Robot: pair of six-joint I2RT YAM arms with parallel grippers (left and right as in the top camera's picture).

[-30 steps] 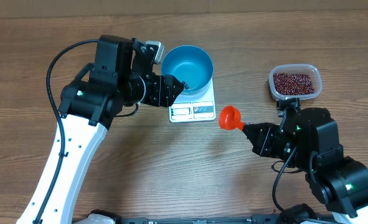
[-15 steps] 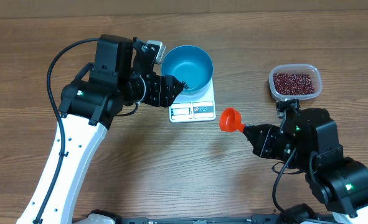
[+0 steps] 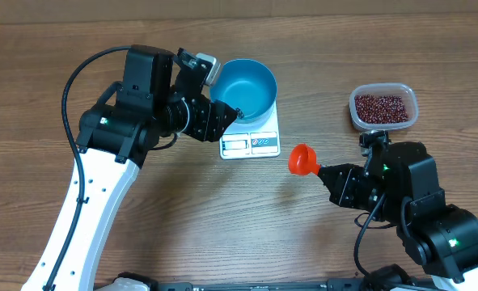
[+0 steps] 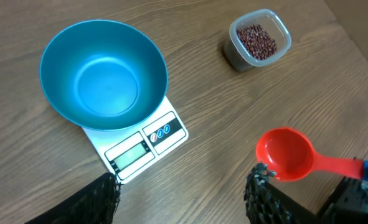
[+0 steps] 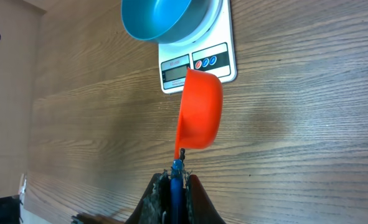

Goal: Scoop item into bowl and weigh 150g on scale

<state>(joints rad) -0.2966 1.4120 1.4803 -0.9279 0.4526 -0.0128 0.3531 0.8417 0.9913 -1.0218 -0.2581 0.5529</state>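
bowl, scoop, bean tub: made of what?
Bowl: probably plastic, smooth blue, soft sheen without metallic glare. Scoop: probably plastic, glossy orange-red, uniform moulded colour. Tub: seemingly thin clear plastic; its wall looks see-through.

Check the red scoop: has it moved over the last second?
Yes. In the overhead view the scoop, held in the right tool, has drifted slightly away from the scale, down and to the right in the picture.
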